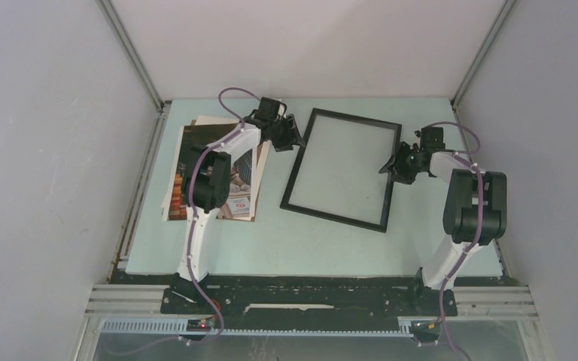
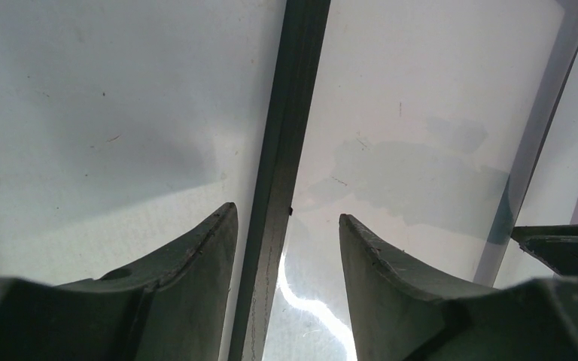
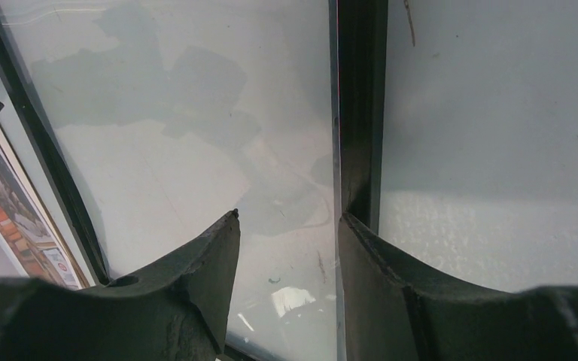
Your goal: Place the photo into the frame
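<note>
The black frame (image 1: 295, 174) lies flat mid-table with its clear pane showing the table beneath. My left gripper (image 1: 292, 135) hangs at its upper left side, open. In the left wrist view the fingers (image 2: 203, 263) straddle the frame's edge bar (image 2: 290, 113) without gripping it. At the frame's right side my right gripper (image 1: 395, 164) is open too. One of its fingers is over the pane and the other (image 3: 376, 278) is at the edge bar (image 3: 361, 98). The photo (image 1: 187, 158) lies left of the frame, partly under the left arm, and its striped end (image 3: 0, 203) shows in the right wrist view.
A pale sheet (image 1: 167, 203) sticks out from under the photo at the left. White enclosure walls stand close on the left, right and back. The right gripper's finger (image 2: 564, 241) shows beyond the frame's far edge in the left wrist view.
</note>
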You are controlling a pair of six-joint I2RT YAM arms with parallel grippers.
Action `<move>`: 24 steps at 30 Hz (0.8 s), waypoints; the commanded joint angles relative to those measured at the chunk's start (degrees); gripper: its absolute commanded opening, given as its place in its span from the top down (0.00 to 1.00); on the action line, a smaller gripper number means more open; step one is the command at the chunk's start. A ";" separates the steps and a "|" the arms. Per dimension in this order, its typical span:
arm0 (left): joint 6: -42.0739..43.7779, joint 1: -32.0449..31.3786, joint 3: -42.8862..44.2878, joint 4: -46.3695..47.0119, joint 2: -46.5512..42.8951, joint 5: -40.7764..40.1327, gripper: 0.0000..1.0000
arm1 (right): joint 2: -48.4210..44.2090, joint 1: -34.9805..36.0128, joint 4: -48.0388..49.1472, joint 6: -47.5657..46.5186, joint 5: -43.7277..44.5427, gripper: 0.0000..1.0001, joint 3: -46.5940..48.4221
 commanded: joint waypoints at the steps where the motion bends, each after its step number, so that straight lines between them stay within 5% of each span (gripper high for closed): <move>1: -1.03 -0.46 1.47 1.26 -0.08 1.76 0.42 | 2.81 0.85 -0.18 0.02 -3.25 0.41 0.90; 11: -1.48 -1.04 2.47 1.39 0.96 3.55 0.41 | 2.53 -0.22 5.11 2.79 -15.46 0.41 -0.58; 24: -1.45 -1.25 2.02 1.78 0.45 3.95 0.41 | 0.15 -4.39 32.88 20.19 -30.43 0.42 -11.34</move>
